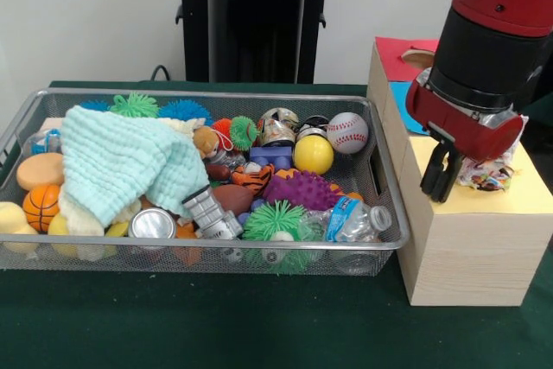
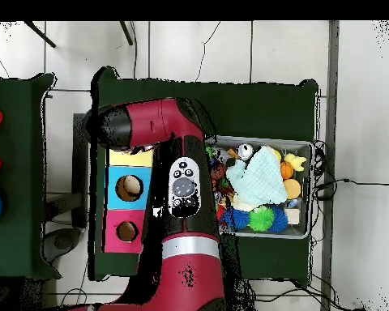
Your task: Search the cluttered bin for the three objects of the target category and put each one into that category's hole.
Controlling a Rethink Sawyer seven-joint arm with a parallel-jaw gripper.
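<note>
My gripper [image 1: 441,177] hangs low over the yellow section [image 1: 518,198] of the wooden box, at its left edge. A crumpled shiny wrapper [image 1: 488,172] lies on the yellow top just to the right of the gripper, partly under the red wrist; whether they touch is not visible. The wire bin [image 1: 393,235] to the left holds a jumble: a mint cloth [image 1: 121,162], baseball [image 1: 347,132], yellow ball [image 1: 313,154], purple spiky ball [image 1: 302,189], water bottle [image 1: 354,218], tin can [image 1: 152,223]. From overhead, the arm [image 2: 181,186] hides the gripper.
The box's blue section [image 2: 129,188] and red section [image 2: 126,232] each show a round hole in the overhead view. The bin [image 2: 305,231] sits close beside the box. A second table [image 2: 11,186] with coloured items stands at the left of that view.
</note>
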